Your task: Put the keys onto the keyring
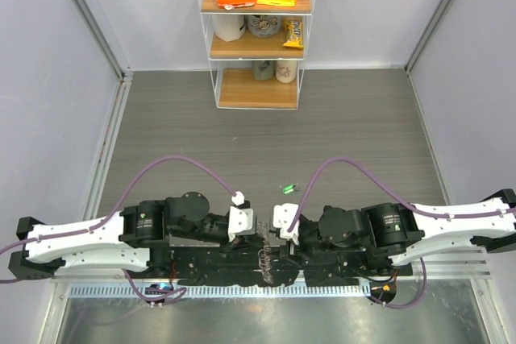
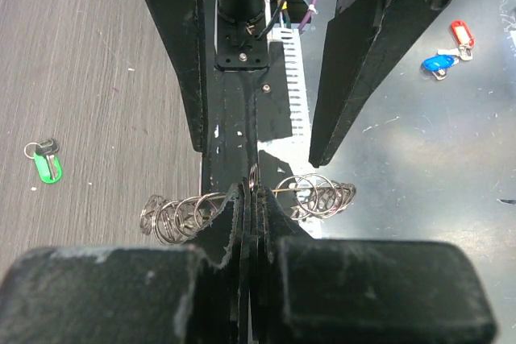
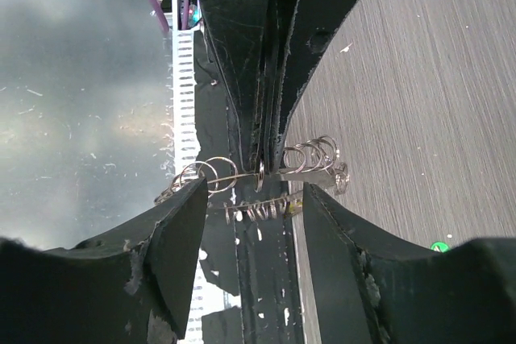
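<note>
pinching the keyring [image 2: 318, 196] at its rim, the left gripper [image 2: 251, 197] has its jaws pressed fully together, the thin wire caught between the fingertips so that the silvery loops fan out to either side. the ring is held up over the black arm bases [image 1: 218, 267] at the near edge of the table. the right gripper [image 3: 254, 199] faces it from the opposite side with jaws partly apart, one finger on each side of the loop cluster. it holds nothing, and i cannot tell whether a fingertip brushes the outer loops. further out, the green key [image 2: 48, 168] lies flat on the wood-grain table [image 2: 105, 54], well apart from both grippers, with a dark key head [image 2: 48, 146] and a small ring just at its top. a red tag [image 2: 461, 34] and a blue tag [image 2: 439, 64] lie on the metal sheet [image 2: 419, 159] on the near side. by my reading, the step in hand is steadying and presenting the ring, with no key yet taken up. the next move would call for the right arm to close on the ring and take it over, then for the left to let go and reach out to the green key. it should grip the key by the head so its small ring stays free, then bring it to a gap in the wire while the right grip holds firm.
</note>
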Tool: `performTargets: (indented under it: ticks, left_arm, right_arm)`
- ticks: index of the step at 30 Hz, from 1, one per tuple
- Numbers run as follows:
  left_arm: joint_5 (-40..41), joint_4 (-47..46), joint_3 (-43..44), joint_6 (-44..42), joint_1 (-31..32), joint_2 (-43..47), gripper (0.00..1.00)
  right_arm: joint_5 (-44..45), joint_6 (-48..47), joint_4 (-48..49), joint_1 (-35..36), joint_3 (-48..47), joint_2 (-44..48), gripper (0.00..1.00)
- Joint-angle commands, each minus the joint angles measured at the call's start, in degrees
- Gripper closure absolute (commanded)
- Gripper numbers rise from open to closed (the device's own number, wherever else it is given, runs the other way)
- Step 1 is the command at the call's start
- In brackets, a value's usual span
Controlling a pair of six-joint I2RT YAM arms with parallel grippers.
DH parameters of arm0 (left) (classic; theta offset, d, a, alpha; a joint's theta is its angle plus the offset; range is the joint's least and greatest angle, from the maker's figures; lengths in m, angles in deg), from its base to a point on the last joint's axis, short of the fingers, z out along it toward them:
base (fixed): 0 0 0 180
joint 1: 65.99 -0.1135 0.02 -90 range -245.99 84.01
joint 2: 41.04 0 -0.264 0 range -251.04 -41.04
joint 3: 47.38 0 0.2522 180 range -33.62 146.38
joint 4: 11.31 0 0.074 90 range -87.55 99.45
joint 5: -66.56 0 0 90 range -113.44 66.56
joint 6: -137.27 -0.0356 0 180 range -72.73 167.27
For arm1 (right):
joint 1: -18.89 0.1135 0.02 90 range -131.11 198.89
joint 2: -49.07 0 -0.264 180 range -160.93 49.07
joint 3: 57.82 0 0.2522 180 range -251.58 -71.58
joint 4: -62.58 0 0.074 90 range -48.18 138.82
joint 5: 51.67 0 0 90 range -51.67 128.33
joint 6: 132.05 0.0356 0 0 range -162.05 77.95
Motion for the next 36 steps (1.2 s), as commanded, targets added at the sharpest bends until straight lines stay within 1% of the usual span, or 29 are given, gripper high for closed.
performTargets:
  ticks: [1,4,10,15,23,26,30,33,36]
  left_arm:
    - [-0.1,-4.3,3.2,-0.2,0.5,0.4,1.00]
    - [-0.5,-4.4,3.4,-0.2,0.7,0.6,1.00]
    - [-1.1,-4.3,3.8,0.0,1.2,1.1,1.00]
    - [-1.7,-4.8,3.8,0.3,1.3,1.5,1.00]
    - [-2.0,-4.7,4.1,0.4,1.6,1.9,1.00]
    - [-2.1,-4.7,4.4,0.4,1.8,1.4,1.00]
    - [-2.0,-4.8,4.6,0.5,2.0,1.0,1.00]
    - [-1.9,-4.9,5.1,0.3,2.0,0.8,1.00]
    - [-2.0,-4.9,5.3,0.3,2.1,0.4,1.00]
  right_arm:
    - [0.4,-0.8,2.5,0.8,-2.6,-0.5,0.44]
    - [0.5,-0.8,2.9,1.0,-2.6,-0.5,0.44]
    - [0.7,-0.8,3.7,1.1,-2.3,-0.3,0.50]
    - [0.4,-0.8,3.7,1.4,-2.5,-1.0,0.51]
    - [0.4,-2.2,3.7,1.8,-2.6,-0.9,0.59]
    - [0.5,-2.3,4.1,2.0,-2.5,-0.7,0.63]
    - [0.7,-2.6,4.3,2.2,-2.2,-0.5,0.75]
    - [1.7,-2.9,4.4,2.4,-2.2,-0.7,0.94]
    - [2.2,-3.5,5.1,3.0,-1.8,-0.4,0.94]
